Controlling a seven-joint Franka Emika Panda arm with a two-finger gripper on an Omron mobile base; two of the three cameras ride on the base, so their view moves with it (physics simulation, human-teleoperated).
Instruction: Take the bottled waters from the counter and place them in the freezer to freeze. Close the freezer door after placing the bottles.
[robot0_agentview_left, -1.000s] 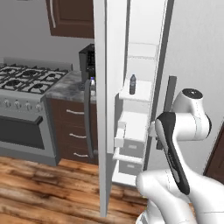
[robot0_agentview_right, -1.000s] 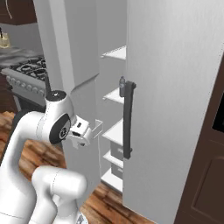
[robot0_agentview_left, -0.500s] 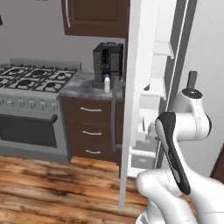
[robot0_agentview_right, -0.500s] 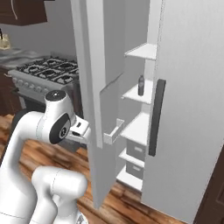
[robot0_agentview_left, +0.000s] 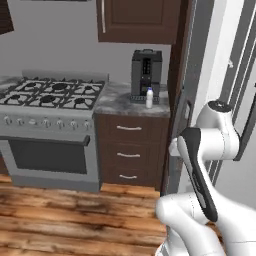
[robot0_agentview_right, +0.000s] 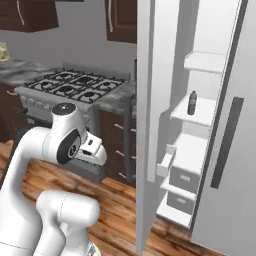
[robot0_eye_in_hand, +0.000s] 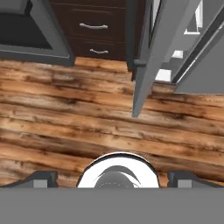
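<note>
A milky white bottle with a blue cap (robot0_agentview_left: 149, 98) stands on the speckled stone table (robot0_agentview_left: 117, 102) before the black coffee machine (robot0_agentview_left: 145, 73). A dark greyish bottle (robot0_agentview_right: 191, 103) stands on a white freezer shelf (robot0_agentview_right: 197, 112) behind the ajar light-grey freezer door (robot0_agentview_right: 150, 125). The hand (robot0_eye_in_hand: 111, 178) points at the wooden floor (robot0_eye_in_hand: 65, 118), fingers spread wide, holding nothing.

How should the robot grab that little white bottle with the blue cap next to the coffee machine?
Best around its middle, coming level from the counter's front edge. The small milky-white bottle with the blue cap stands upright on the speckled stone counter, and the black coffee machine stands close behind it, so the front looks the most open side.
</note>
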